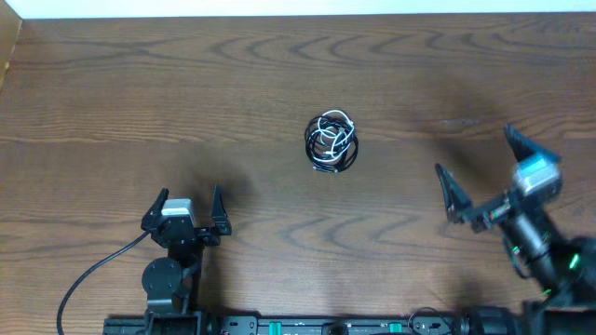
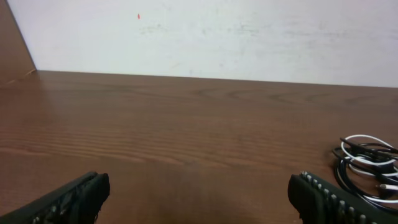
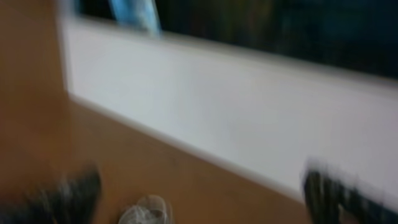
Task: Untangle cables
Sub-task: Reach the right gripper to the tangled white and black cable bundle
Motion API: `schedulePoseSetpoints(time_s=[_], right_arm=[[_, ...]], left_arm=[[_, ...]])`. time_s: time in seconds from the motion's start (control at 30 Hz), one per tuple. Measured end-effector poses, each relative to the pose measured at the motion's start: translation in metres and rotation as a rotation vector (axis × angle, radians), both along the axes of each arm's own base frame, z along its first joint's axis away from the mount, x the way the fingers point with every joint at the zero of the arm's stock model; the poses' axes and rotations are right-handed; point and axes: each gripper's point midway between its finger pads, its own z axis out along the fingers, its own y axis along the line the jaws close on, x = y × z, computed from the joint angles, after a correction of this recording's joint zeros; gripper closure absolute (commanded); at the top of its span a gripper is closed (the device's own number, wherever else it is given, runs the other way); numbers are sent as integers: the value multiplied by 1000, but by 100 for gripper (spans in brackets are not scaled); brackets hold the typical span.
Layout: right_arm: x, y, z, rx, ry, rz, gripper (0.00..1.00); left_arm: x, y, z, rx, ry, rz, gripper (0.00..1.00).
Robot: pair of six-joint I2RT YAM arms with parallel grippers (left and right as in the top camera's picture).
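Both grippers empty, jaws spread wide: left gripper [image 1: 189,199] low on the near-left of the table, right gripper [image 1: 473,149] on the right side, angled inward. Neither touches anything.

Cables [image 1: 331,142] sit as one tight clump near the table centre, white cord looped through the two black ones, all wound into a rough ring. No real long axis, maybe slightly longer along the near-far line. Plug ends too small to sort out from overhead. Not yet pulled apart at all, so the task reads as at its start.

Key relation: clump lies ahead and to the right of the left gripper, and to the left of the right gripper at about the same depth. Both well apart from it; right one looks a touch nearer, close call. Left wrist view puts the clump at the far right edge of frame, off the line between its fingers, so that arm needs to swing right before any reach. Right wrist view is badly smeared; a pale loop low and left of centre is probably the clump, can't confirm.

Table [image 1: 186,84] is dark wood grain, flat, bare around the clump, plenty of space to spread cords either way. White wall [image 2: 217,37] runs along the far edge. Judgement: one arm pins, the other draws a loose loop outward.
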Motion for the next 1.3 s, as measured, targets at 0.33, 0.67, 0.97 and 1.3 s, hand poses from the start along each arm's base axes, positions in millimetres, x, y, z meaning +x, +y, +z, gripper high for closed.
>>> schedulePoseSetpoints(time_s=[0.33, 0.67, 0.97, 1.3], right_arm=[[33, 24, -31, 102, 761, 161, 1], [34, 60, -85, 431, 1306, 288, 6], [39, 90, -141, 265, 1462, 41, 1], [61, 125, -179, 149, 1426, -98, 1]], left_arm=[[0, 0, 0, 0, 0, 0, 3], [0, 0, 0, 0, 0, 0, 3], [0, -7, 1, -50, -4, -33, 3], [-9, -55, 53, -252, -162, -323, 2]])
